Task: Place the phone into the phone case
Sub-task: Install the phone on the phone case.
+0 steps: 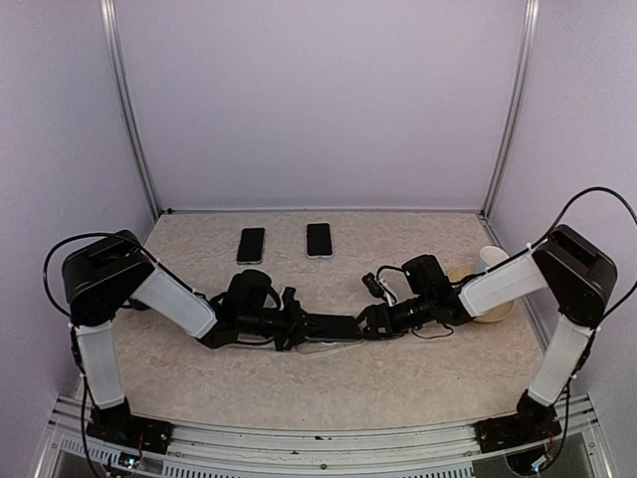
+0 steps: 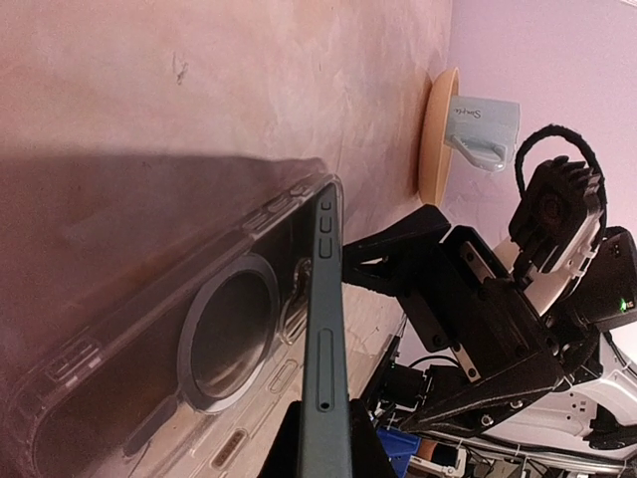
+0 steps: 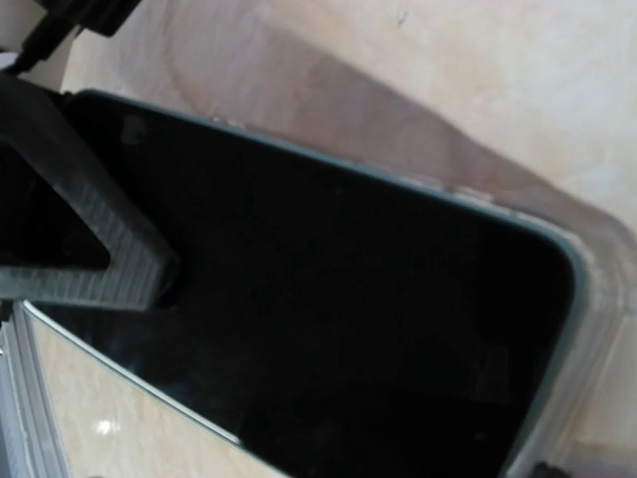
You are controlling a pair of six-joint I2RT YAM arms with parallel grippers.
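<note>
My left gripper (image 1: pixel 299 327) is shut on a dark phone (image 1: pixel 335 326) at mid-table. In the left wrist view the phone (image 2: pixel 328 329) is edge-on between my fingers (image 2: pixel 373 453), tilted up off a clear case (image 2: pixel 149 349) that lies flat on the table. The phone's far end sits in the case's end. My right gripper (image 1: pixel 370 321) is at the phone's other end, jaws spread (image 2: pixel 370 345), with one fingertip against the screen. In the right wrist view the black screen (image 3: pixel 328 299) fills the frame, the case rim (image 3: pixel 587 329) is at the right, and a ridged finger pad (image 3: pixel 100 259) rests on the screen.
Two more phones (image 1: pixel 251 245) (image 1: pixel 318 240) lie near the back wall. A tan plate (image 1: pixel 498 311) with a white mug (image 1: pixel 491 261) stands at the right, also in the left wrist view (image 2: pixel 438 139). Purple walls enclose the table.
</note>
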